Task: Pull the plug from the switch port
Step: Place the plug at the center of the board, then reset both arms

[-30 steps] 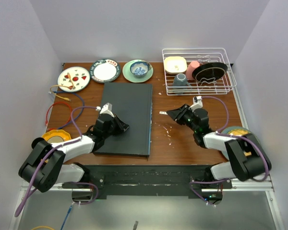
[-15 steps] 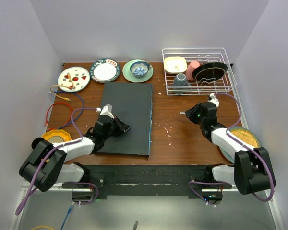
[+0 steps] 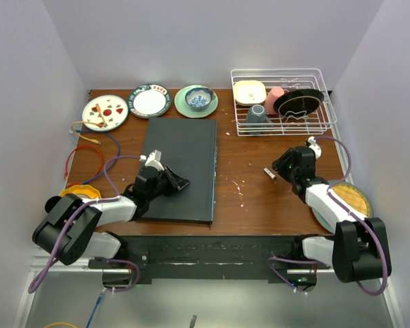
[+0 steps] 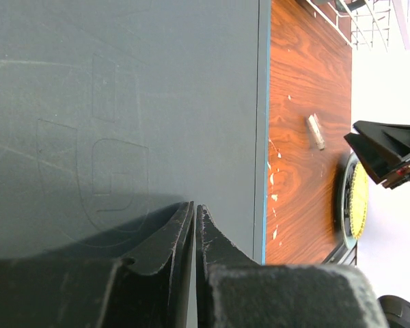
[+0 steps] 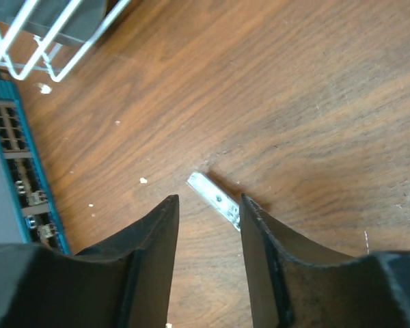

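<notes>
Just beyond parted, empty right jaws, released plug (image 5: 216,198) now lies on counter (image 5: 314,102), out of switch (image 3: 181,164); left jaws closed, empty.

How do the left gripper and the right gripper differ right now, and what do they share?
The left gripper is shut; the right gripper is open. The left gripper sits over the black switch; the right gripper is over bare wooden table. The loose plug lies on the table by the right gripper, well away from the left gripper. Both are black and hold nothing.
</notes>
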Controlling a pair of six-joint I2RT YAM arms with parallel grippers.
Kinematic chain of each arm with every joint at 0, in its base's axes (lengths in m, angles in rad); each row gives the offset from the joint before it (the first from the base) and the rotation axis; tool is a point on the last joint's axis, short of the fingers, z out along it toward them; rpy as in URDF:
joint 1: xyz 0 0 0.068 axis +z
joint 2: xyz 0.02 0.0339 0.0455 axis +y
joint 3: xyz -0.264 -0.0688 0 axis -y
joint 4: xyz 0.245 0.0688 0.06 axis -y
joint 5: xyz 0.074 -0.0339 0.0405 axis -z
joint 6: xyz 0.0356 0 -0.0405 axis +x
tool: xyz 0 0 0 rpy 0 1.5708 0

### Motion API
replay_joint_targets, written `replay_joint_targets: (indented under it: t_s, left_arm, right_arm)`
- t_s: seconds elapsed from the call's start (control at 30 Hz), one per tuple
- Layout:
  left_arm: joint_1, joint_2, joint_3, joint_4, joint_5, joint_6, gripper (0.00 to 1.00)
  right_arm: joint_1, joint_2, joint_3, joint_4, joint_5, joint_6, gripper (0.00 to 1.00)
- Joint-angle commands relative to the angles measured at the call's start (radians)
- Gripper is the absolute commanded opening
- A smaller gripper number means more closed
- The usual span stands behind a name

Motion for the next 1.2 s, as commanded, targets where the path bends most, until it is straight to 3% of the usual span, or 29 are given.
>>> replay_joint_targets:
  t_s: [0.0,0.17,0.27,0.43,0.6,0.83,1.17]
  left_arm:
    - [-0.003,0.024,-0.042,-0.140,0.025,0.026,0.11]
    - [-0.003,0.020,-0.045,-0.140,0.020,0.025,0.11]
    - [-0.003,0.009,-0.048,-0.136,0.019,0.019,0.11]
    - [-0.003,-0.045,-0.039,-0.185,-0.009,0.025,0.11]
    - [-0.002,-0.151,-0.020,-0.272,-0.066,0.055,0.11]
    - [-0.003,-0.218,0.029,-0.338,-0.081,0.131,0.13]
    - [-0.003,-0.253,0.012,-0.323,-0.061,0.190,0.13]
  right_arm:
    - [-0.001,-0.064,0.062,-0.026,0.010,-0.013,0.48]
    - [0.014,-0.110,0.045,0.047,-0.122,-0.015,0.49]
    - [0.106,-0.087,0.073,0.113,-0.194,-0.035,0.48]
    - [0.328,0.036,0.149,0.124,-0.150,-0.080,0.46]
    - [0.376,0.090,0.123,0.222,-0.171,-0.082,0.45]
    - [0.474,0.067,0.128,0.236,-0.116,-0.168,0.45]
    - [0.499,-0.008,0.116,0.221,-0.081,-0.213,0.44]
